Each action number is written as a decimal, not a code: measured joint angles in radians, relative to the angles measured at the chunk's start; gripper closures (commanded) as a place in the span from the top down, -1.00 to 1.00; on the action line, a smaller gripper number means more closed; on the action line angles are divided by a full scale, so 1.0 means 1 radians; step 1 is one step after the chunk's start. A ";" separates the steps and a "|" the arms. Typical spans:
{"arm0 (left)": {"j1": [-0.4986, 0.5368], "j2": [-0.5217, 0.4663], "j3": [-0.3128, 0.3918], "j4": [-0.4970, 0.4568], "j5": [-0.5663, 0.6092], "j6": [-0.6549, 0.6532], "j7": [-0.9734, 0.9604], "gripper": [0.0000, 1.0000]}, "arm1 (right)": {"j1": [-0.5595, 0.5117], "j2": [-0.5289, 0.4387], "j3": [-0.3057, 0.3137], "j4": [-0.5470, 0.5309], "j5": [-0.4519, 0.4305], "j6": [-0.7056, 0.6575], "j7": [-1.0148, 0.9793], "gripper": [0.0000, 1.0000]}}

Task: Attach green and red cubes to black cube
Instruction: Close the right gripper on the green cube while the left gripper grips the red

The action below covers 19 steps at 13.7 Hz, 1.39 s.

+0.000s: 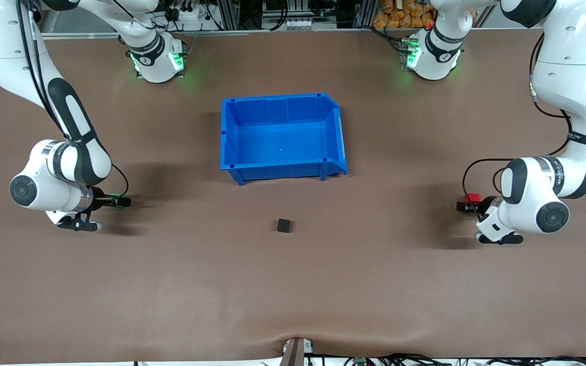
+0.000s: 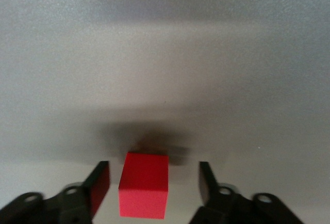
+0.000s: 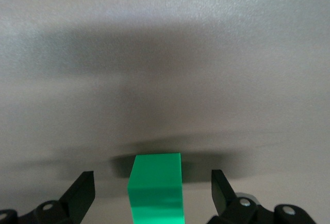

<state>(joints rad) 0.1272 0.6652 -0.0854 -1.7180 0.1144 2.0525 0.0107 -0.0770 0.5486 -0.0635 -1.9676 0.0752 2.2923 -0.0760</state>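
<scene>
The black cube sits alone on the brown counter, near the middle and nearer to the front camera than the blue bin. It is well apart from both grippers, and nothing touches it.

The left gripper is low over the counter toward the left arm's end. In the left wrist view its fingers are spread, and the red cube sits between them. 1 finger is just beside the cube, almost at its face, while the other stands off with a clear gap. From the front view the red cube shows as a small red patch at the gripper's tip. Whether it rests on the counter or is lifted slightly cannot be told.

The right gripper is low over the counter toward the right arm's end. In the right wrist view its fingers are also spread, with the green cube centred between them and open space on both sides, so neither finger touches it. A dark shadow lies on the counter beside the cube. In the front view only a thin green edge shows at the gripper's tip.

The blue bin stands farther from the front camera than the 3 cubes, between the 2 arms' bases.
</scene>
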 measured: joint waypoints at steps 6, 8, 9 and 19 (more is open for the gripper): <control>0.000 -0.001 -0.001 0.000 0.012 0.005 0.006 0.01 | 0.000 0.000 0.000 -0.005 0.000 -0.005 0.000 -0.26; 0.000 -0.001 -0.001 -0.002 0.016 0.005 0.006 -0.06 | 0.000 0.000 0.000 -0.005 0.000 -0.011 0.000 -0.80; 0.001 -0.001 -0.001 -0.004 0.017 0.005 0.006 -0.06 | 0.000 0.000 0.000 -0.005 0.000 -0.015 0.000 -0.96; -0.020 -0.006 -0.005 0.023 0.016 0.005 0.028 -1.00 | -0.002 -0.001 -0.004 -0.004 0.000 -0.025 0.000 -1.00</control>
<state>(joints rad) 0.1068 0.6588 -0.0900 -1.6949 0.1308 2.0575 0.0387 -0.0789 0.5475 -0.0674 -1.9718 0.0752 2.2674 -0.0760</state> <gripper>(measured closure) 0.604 0.612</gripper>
